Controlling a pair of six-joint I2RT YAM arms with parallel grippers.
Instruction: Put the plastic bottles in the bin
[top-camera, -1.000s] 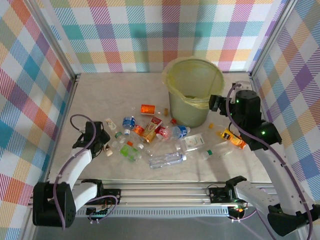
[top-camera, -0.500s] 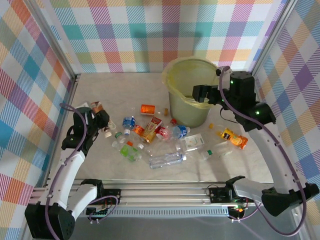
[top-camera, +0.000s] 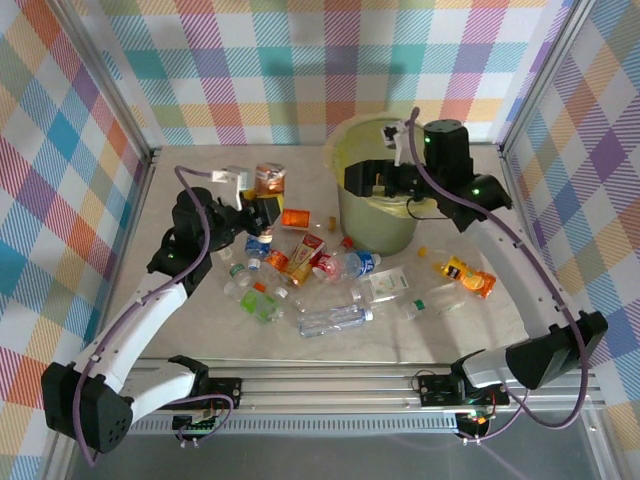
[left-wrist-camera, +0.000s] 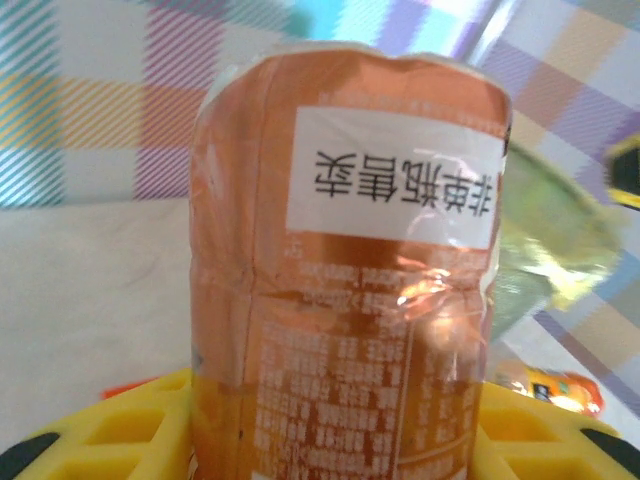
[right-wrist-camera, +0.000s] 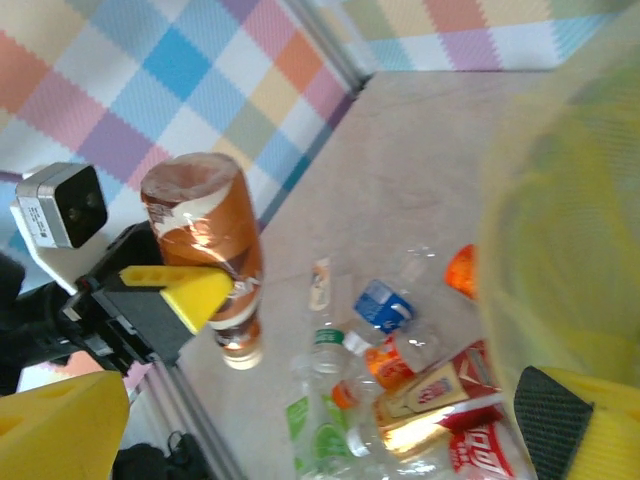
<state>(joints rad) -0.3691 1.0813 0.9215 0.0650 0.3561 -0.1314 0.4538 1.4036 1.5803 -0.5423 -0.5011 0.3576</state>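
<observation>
Overhead, the left gripper (top-camera: 258, 208) clamps an orange bottle (top-camera: 268, 178) aloft, left of the bin (top-camera: 375, 228). Loose bottles (top-camera: 330, 270) litter the table (top-camera: 470, 335) beside the bin. The right gripper (top-camera: 366, 178) gapes wide over the bin's mouth. From the right wrist, the held bottle hangs neck down.

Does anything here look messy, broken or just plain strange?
The orange bottle in the left gripper has a creased, dented wrapper. The other bottles lie scattered on their sides across the table.
</observation>
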